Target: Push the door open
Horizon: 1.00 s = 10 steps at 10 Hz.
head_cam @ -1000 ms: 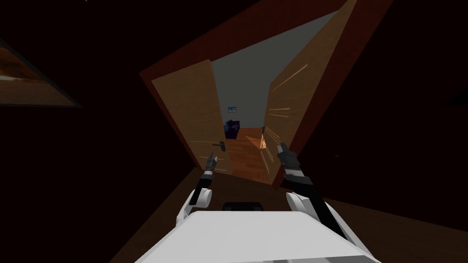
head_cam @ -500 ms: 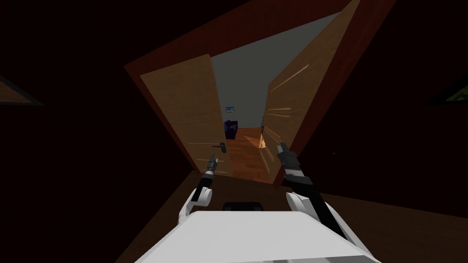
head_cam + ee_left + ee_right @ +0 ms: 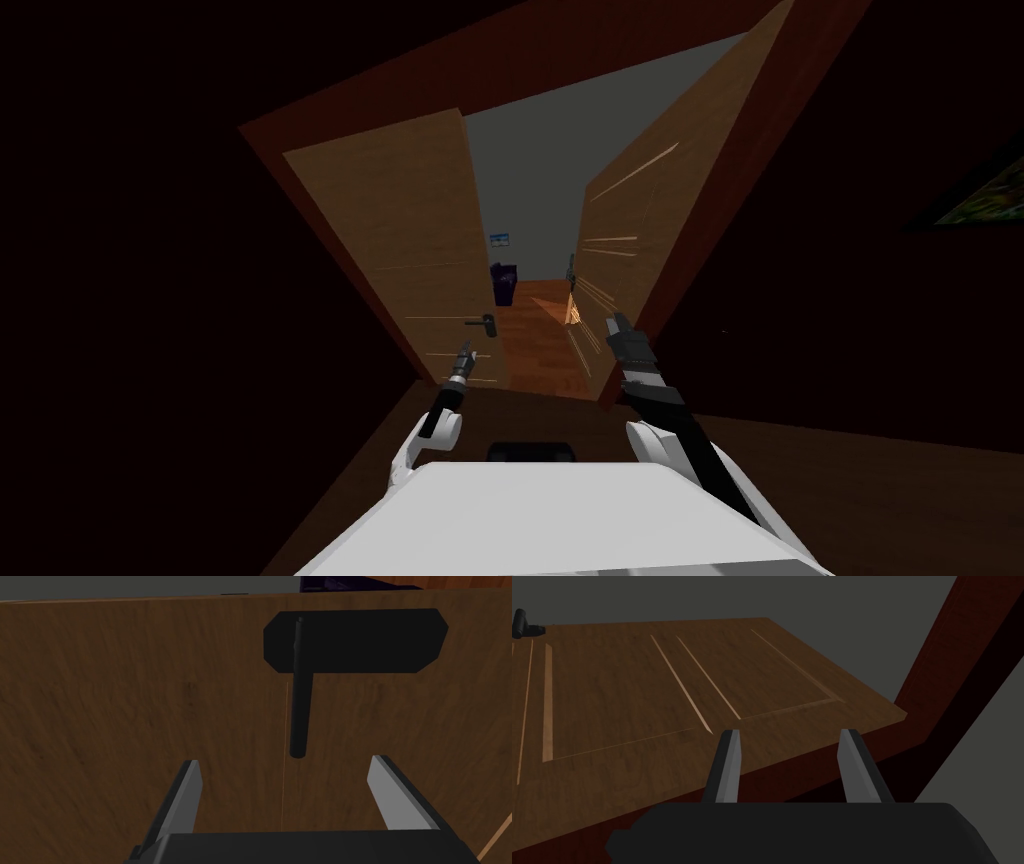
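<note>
Ahead, the brown wooden left door leaf (image 3: 400, 230) looks wider than a second ago: my head moved. My left gripper (image 3: 286, 762), fingers wide, points at its black lever handle (image 3: 299, 701); my right gripper (image 3: 789, 732) is also spread.

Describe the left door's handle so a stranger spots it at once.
Find the dark red door frame with two brown leaves. On the left leaf, near its inner edge, sits a black lever on a black plate, just ahead of the open left gripper.

Dim room — grey wall (image 3: 530, 170), wooden floor (image 3: 540, 345) beyond
</note>
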Motion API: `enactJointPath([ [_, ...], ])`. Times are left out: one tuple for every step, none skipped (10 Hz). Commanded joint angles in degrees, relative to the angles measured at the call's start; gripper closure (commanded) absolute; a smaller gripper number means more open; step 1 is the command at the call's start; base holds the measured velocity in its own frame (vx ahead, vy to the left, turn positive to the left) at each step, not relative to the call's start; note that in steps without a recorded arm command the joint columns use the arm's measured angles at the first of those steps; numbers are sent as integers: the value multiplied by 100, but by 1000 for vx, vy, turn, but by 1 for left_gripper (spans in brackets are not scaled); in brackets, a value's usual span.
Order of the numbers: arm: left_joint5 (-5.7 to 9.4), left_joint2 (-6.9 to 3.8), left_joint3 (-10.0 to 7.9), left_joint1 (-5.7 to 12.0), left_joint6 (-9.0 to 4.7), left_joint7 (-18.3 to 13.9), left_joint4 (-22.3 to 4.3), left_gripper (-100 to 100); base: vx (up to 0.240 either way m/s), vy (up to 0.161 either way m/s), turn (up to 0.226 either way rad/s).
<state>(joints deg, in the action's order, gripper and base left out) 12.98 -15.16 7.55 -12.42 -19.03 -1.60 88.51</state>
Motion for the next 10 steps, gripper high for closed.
enactJointPath([
  [19, -2, 17, 26, 35, 28, -75, -100, 1, 117, -159],
  [40, -25, 24, 53, 58, 31, -139, -100, 3, 78, -15],
  [57, -43, 30, 74, 76, 33, -189, -100, 13, 61, -21],
  [71, -58, 35, 93, 92, 35, -233, -100, 27, 82, -43],
  [86, -74, 39, 111, 108, 38, -277, -100, 19, 88, -99],
  [113, -102, 48, 146, 138, 42, -359, -100, 33, 97, -79],
  [99, -92, 44, 111, 120, 36, -295, -100, 18, 31, 9],
  [93, -70, 16, 170, 120, 40, -372, -100, 89, -4, -14],
  [90, -62, 7, 188, 118, 40, -394, -100, 142, -3, -22],
  [84, -43, -12, 229, 113, 42, -446, -100, 180, -2, -39],
])
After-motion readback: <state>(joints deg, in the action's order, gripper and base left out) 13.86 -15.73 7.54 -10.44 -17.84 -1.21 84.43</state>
